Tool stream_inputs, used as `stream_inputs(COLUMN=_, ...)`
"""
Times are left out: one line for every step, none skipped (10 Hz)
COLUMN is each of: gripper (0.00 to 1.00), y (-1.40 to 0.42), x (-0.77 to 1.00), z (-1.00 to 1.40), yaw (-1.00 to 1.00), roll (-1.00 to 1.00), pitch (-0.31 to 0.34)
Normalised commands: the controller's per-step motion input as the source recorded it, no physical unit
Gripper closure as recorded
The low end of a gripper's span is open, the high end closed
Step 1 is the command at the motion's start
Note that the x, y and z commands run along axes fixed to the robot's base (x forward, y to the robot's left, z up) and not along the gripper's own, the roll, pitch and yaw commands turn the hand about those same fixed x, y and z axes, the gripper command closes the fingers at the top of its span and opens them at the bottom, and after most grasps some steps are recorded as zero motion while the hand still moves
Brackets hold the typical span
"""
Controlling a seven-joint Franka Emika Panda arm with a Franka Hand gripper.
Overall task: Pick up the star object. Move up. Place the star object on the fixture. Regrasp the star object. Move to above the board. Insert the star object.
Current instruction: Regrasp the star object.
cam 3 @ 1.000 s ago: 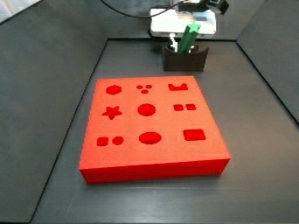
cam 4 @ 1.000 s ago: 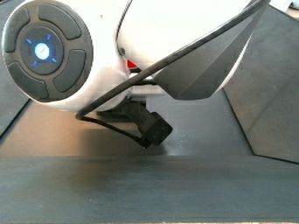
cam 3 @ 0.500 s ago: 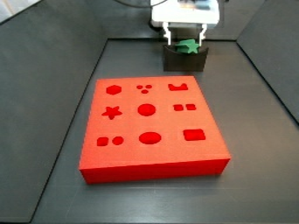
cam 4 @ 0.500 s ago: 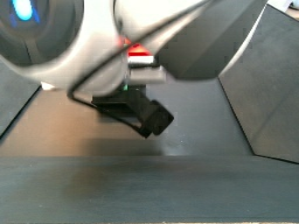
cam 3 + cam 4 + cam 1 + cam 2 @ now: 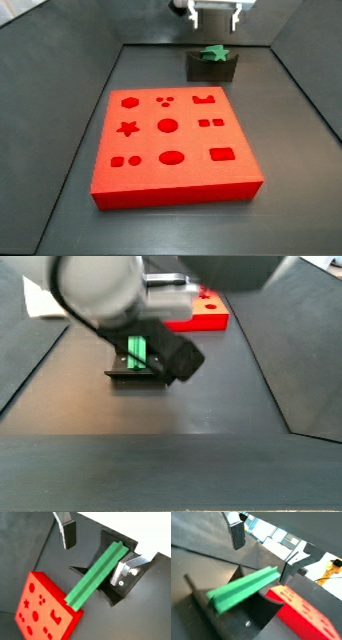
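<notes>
The green star object [image 5: 211, 52] rests in the notch of the dark fixture [image 5: 211, 68] at the far end of the floor, tilted, with its star end showing. It also shows in a side view [image 5: 135, 352] and in both wrist views [image 5: 97, 574] [image 5: 241, 589]. My gripper [image 5: 214, 10] hangs open above the fixture and holds nothing. In both wrist views the gripper [image 5: 93, 551] [image 5: 264, 548] has its fingers [image 5: 65, 532] wide apart, clear of the star object. The red board [image 5: 171, 140] lies nearer, in the middle.
Dark raised walls border the floor on both sides [image 5: 305, 95]. The robot arm's body [image 5: 94, 286] fills the top of a side view and hides part of the board [image 5: 209, 311].
My gripper has opened, let go of the star object and risen straight up from the fixture. The star object stays in the fixture's notch.
</notes>
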Motion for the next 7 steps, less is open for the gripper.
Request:
stream_inputs(gripper=0.00, y=-1.00, x=0.01, z=0.98, yaw=0.01, roll=1.00, pitch=0.058)
stream_inputs(gripper=0.00, y=-1.00, x=0.01, z=0.93, yaw=0.01, roll=1.00, pitch=0.053)
stream_inputs(gripper=0.00, y=-1.00, x=-0.02, z=0.91, yaw=0.00, roll=1.00, pitch=0.044)
stream_inputs(gripper=0.00, y=-1.00, x=-0.04, z=0.88, yaw=0.00, roll=1.00, pitch=0.035)
stream_inputs(gripper=0.00, y=-1.00, x=-0.05, z=0.83, yaw=0.00, roll=1.00, pitch=0.030)
stream_inputs(gripper=0.00, y=-1.00, x=-0.06, z=0.75, yaw=0.00, roll=1.00, pitch=0.027)
stream_inputs(gripper=0.00, y=-1.00, x=-0.06, z=0.66, yaw=0.00, roll=1.00, pitch=0.025)
